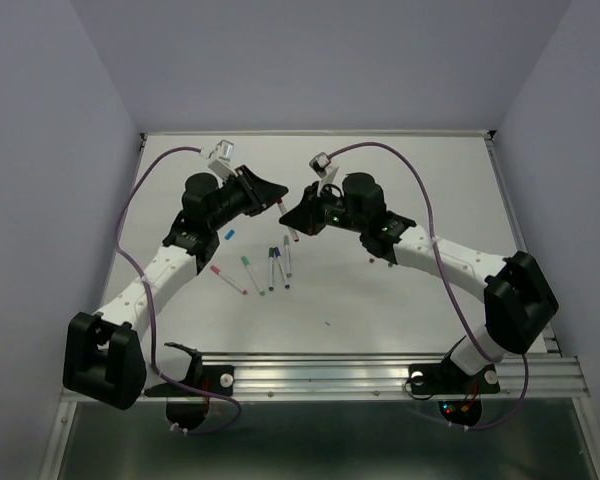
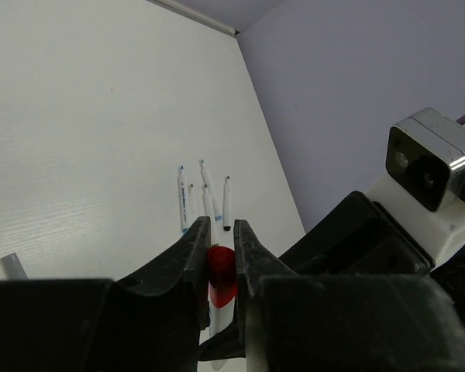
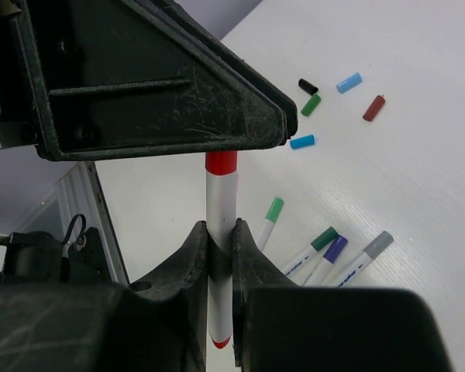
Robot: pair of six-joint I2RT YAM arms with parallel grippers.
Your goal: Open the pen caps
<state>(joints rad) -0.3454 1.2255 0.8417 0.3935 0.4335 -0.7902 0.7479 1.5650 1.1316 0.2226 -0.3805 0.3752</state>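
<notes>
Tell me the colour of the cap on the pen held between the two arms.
Red. The cap shows best in the left wrist view.

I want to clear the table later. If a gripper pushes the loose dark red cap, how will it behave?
The dark red cap is a short cylinder lying on its side on the smooth white table, so it would probably roll. It looks tiny, so it is likely very light and easily flicked away.
</notes>
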